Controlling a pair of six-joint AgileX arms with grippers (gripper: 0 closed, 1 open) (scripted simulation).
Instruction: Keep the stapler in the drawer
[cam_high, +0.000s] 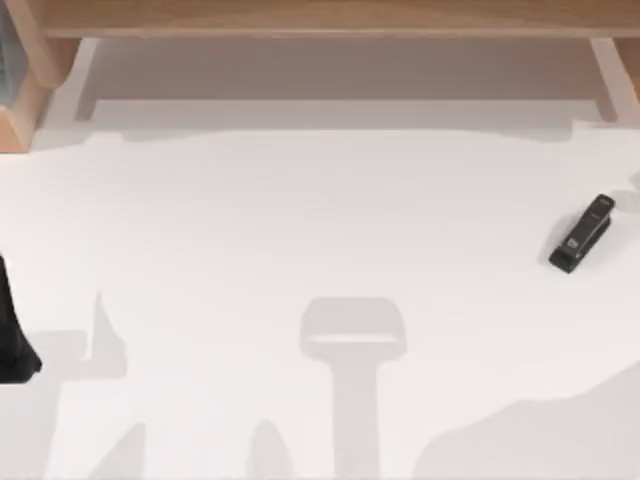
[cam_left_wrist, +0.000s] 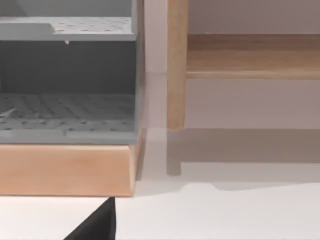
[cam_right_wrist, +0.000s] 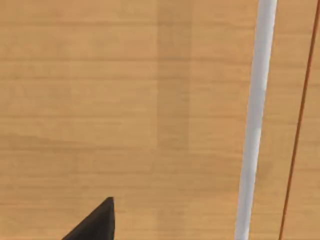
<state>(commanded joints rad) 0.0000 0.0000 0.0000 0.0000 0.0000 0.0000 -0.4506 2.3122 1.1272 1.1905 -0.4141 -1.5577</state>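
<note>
Left claw (cam_high: 15, 340) parked at table's (cam_high: 300, 300) left edge, grip state unclear. Stapler (cam_high: 581, 234) flat on table, far across to right, untouched. Wooden drawer unit (cam_high: 320, 15) beyond. Right claw (cam_right_wrist: 95, 222) faces wood, grip unclear.

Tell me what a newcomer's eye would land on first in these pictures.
The black stapler stands out first, lying alone and slanted on the white table near its right edge. Next comes the wooden cabinet along the far edge, with grey shelves seen from the left wrist. A dark part of the left arm sits at the table's left edge.
</note>
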